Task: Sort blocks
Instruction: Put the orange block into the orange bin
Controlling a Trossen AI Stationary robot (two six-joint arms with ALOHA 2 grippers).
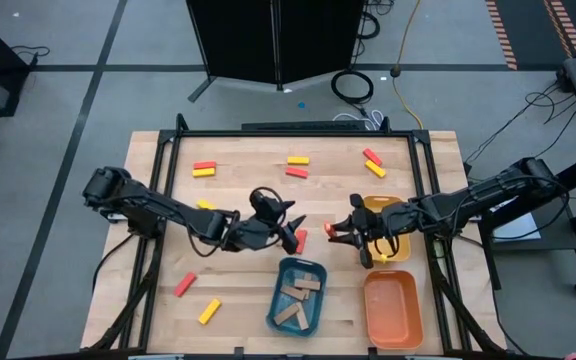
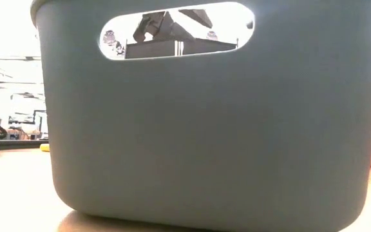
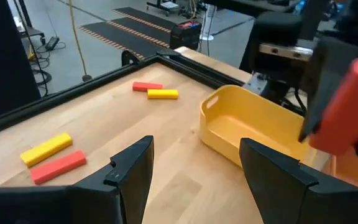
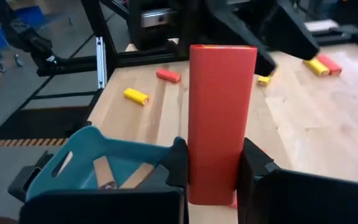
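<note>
Now your right gripper (image 4: 211, 171) pinches a red block (image 4: 221, 118) upright while the left gripper (image 3: 194, 165) hangs spread nearby, so carry it over the orange tray (image 1: 392, 308) and release.

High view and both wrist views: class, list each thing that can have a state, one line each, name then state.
Left claw: open, empty, above the table.
Right claw: shut on the red block, held upright.
Blue tray: holds tan blocks.
Yellow tray: looks empty inside.
Orange tray: looks empty.
Loose red and yellow blocks: lying flat on the table.
</note>
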